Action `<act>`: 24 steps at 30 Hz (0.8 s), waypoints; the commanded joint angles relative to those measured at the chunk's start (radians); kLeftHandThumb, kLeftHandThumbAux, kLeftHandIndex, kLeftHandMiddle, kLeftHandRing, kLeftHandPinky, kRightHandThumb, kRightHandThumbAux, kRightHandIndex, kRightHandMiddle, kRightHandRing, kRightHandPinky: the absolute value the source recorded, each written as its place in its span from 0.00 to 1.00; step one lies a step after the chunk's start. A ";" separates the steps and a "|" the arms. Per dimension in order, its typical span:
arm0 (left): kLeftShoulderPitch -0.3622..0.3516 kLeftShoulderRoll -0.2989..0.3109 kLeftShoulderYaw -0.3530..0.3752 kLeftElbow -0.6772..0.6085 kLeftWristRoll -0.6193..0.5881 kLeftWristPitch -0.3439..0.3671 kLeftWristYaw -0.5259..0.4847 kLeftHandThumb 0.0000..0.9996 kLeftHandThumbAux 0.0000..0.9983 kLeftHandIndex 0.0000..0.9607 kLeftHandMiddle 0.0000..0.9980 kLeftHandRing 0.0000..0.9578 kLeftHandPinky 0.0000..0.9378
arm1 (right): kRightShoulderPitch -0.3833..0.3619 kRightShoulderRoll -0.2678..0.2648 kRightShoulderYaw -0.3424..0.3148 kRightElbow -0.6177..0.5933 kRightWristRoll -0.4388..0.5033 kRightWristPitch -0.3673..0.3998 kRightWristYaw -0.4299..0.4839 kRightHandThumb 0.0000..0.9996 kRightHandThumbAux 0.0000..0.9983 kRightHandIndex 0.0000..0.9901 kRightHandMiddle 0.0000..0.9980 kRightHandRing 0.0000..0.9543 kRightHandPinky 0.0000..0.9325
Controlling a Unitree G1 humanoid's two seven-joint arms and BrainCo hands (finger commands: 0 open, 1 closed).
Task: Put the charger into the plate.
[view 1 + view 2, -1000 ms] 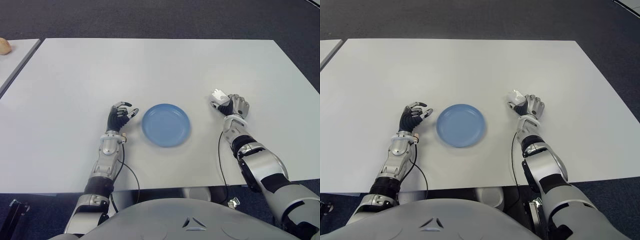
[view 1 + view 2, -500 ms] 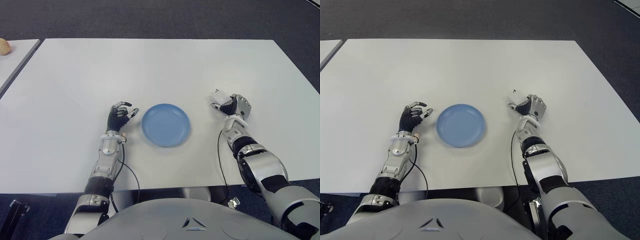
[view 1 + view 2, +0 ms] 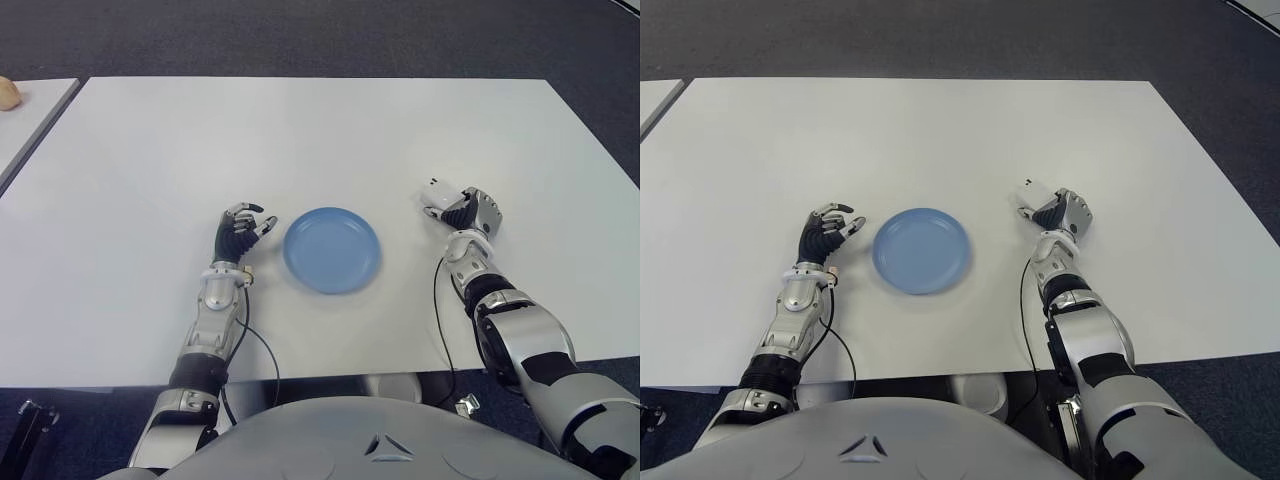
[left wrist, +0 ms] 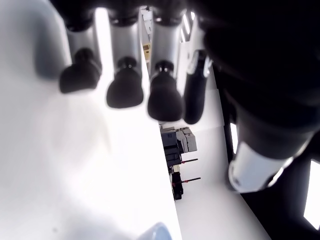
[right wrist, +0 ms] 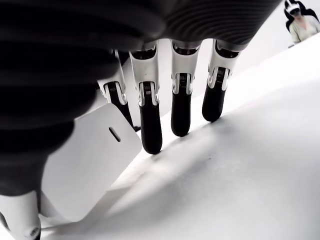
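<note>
A blue round plate sits on the white table, straight ahead of me. The white charger is to the right of the plate, a hand's width from its rim. My right hand holds it there: in the right wrist view the charger is pinched between the thumb and the index finger, just above the tabletop, while the other fingers reach past it. My left hand shows just left of the plate, fingers loosely curled and holding nothing.
A second table's corner shows at the far left with a tan object on it. Dark carpet lies beyond the table's far edge. Black cables run along both forearms near the front edge.
The right hand has turned a little at the wrist, and the charger has shifted slightly to the right with it. The left hand and plate have not moved.
</note>
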 commanded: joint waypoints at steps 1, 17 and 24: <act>0.007 -0.004 0.003 0.004 0.004 0.017 0.010 0.71 0.72 0.45 0.81 0.86 0.88 | 0.069 0.029 -0.012 0.027 0.027 -0.053 0.026 0.70 0.73 0.44 0.89 0.92 0.94; 0.011 -0.007 0.005 0.001 -0.011 0.004 -0.002 0.70 0.72 0.45 0.80 0.84 0.85 | 0.082 0.036 -0.034 -0.022 0.035 -0.220 -0.068 0.70 0.73 0.44 0.89 0.92 0.94; 0.014 -0.009 0.003 -0.007 -0.010 0.015 0.002 0.70 0.72 0.45 0.80 0.84 0.86 | 0.089 0.037 -0.043 -0.060 0.049 -0.268 -0.067 0.70 0.73 0.44 0.88 0.92 0.93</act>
